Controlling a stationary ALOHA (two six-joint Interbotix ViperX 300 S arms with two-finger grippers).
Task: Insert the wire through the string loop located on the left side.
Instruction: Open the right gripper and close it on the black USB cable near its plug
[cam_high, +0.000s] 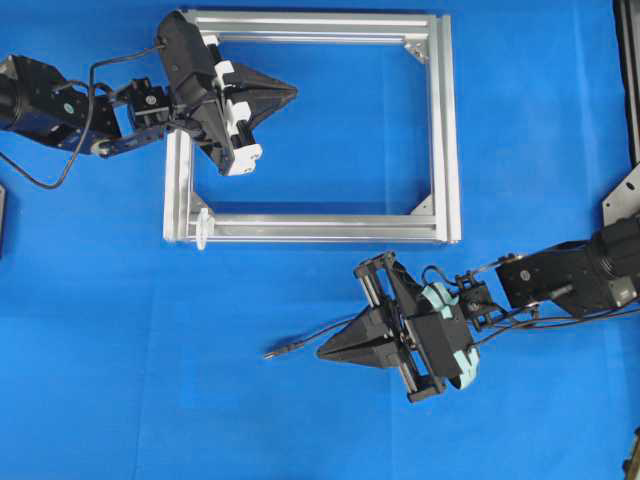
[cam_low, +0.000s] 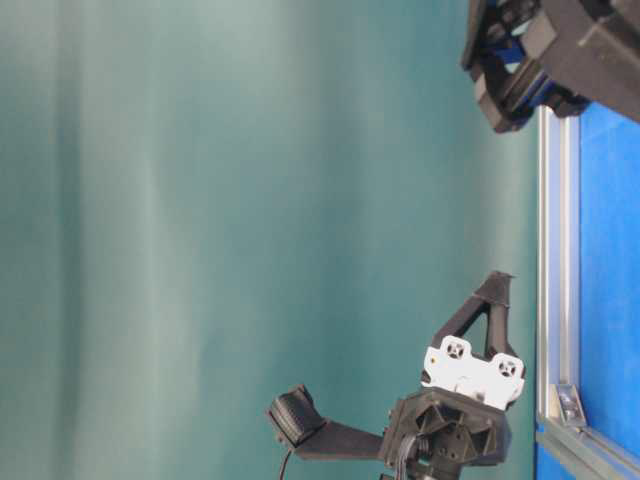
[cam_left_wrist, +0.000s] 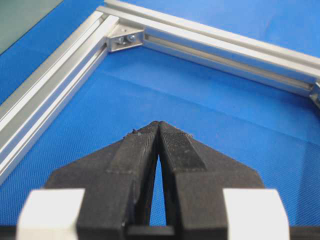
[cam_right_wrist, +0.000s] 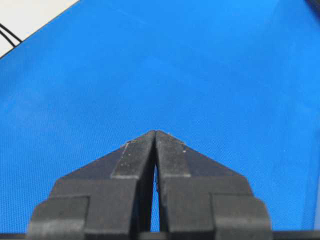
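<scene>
Wire (cam_high: 300, 345) lies on the blue cloth (cam_high: 120, 380) beside our right gripper (cam_high: 322, 352); string loop (cam_high: 203, 226) sits at the frame (cam_high: 448, 130) corner. Both grippers, left gripper (cam_high: 292, 92) too, are closed, empty. We read no writing.

Overhead looking straight down, table-level view turned sideways, wrist views close behind each pincer, sharing frame (cam_high: 310, 225).

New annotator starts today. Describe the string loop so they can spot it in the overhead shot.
Find the silver frame lying flat on the blue table. Go to its lower-left corner in the overhead view, where the string loop sits against the rail. It is a small whitish, see-through ring, unlike the solid metal corner brackets inside the frame's corners.
</scene>
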